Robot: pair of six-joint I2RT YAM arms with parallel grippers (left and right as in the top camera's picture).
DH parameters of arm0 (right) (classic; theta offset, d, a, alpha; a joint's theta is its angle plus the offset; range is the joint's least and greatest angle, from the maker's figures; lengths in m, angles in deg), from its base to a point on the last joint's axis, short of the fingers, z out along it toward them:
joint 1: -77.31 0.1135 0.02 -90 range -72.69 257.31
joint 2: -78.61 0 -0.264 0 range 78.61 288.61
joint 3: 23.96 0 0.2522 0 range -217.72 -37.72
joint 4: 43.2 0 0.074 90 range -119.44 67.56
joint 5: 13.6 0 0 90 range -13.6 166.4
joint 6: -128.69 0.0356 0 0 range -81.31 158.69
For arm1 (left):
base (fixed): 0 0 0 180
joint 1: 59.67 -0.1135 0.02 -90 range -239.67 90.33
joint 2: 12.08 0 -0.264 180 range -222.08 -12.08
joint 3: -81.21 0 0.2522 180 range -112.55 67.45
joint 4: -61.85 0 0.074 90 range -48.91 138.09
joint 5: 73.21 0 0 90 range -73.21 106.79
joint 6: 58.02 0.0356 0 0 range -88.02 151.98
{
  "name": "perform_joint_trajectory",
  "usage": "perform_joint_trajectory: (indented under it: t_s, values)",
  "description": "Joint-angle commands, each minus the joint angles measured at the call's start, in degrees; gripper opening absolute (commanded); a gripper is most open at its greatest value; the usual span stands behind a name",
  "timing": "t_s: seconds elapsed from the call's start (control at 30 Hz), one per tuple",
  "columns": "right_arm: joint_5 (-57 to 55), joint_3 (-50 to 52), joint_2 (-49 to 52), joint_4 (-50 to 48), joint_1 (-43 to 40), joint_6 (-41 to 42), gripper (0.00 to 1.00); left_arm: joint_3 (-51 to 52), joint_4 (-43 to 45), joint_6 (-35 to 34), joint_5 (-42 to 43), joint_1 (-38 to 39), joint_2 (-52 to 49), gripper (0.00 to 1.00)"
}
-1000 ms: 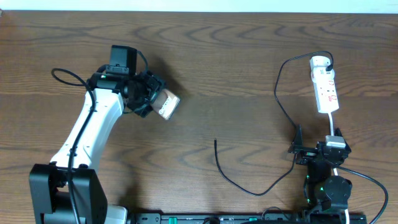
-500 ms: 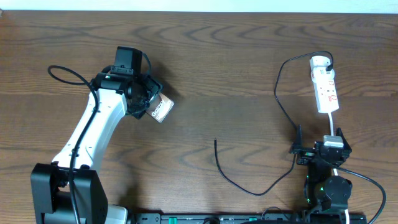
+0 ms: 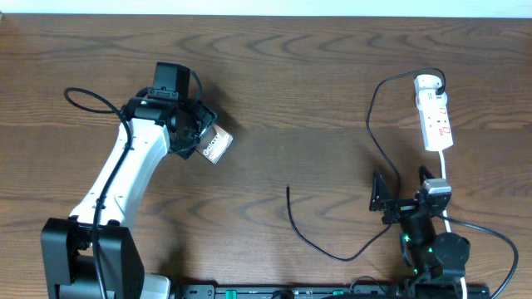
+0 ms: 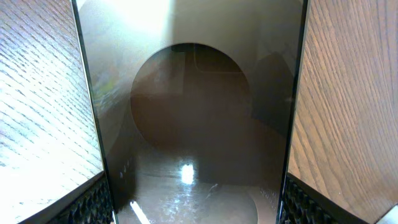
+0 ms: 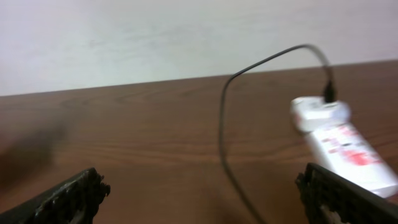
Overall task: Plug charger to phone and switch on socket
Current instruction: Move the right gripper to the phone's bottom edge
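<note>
Gripping the phone (image 3: 216,149) across its width in the left tool (image 4: 199,205), just swung the wide, empty right tool (image 5: 199,180) leftward toward the charger (image 3: 289,203) loose on the worktop (image 3: 291,83), with the socket (image 3: 435,116) ahead-right, probably lining up to fetch the plug.

**A robot lab bench in a plain room**

Two robot arms, a white arm (image 3: 116,178) on the left and a black arm (image 3: 428,249) on the right, are mounted at the near edge of a dark wood-grain worktop (image 3: 332,75). A black rail (image 3: 291,291) runs along that edge. A bare pale wall (image 5: 155,37) stands behind. A white power strip (image 3: 435,116) lies on the worktop. All this points to a lab or test setup.
</note>
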State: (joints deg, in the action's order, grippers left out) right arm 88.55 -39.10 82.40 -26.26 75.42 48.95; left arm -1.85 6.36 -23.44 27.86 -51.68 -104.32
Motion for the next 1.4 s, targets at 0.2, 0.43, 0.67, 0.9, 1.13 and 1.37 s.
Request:
perform_joint_trajectory:
  t_s: [0.2,0.43,0.67,0.9,1.13,1.37]
  values:
    - [15.8,-28.3,30.6,4.1,0.8,5.2,0.99,-1.8,1.1,-3.4,0.5,0.1,1.4,0.07]
    - [36.5,-51.7,59.6,18.1,0.8,5.2,0.99,-1.8,1.1,-9.9,0.5,0.1,1.4,0.07]
    - [67.9,-61.9,82.5,7.7,0.9,6.3,0.99,-1.8,1.0,-20.3,1.0,0.1,1.4,0.07]
    - [65.0,-61.9,94.9,-11.5,4.8,32.6,0.93,-1.8,1.0,-31.8,1.8,0.1,1.4,0.07]
    - [56.2,-61.9,101.4,-18.7,15.6,37.6,0.83,-1.8,1.1,-35.2,1.8,0.1,1.4,0.07]
    - [43.7,-61.9,102.4,-18.8,26.2,36.4,0.84,-1.8,1.0,-35.2,2.9,0.2,1.4,0.07]
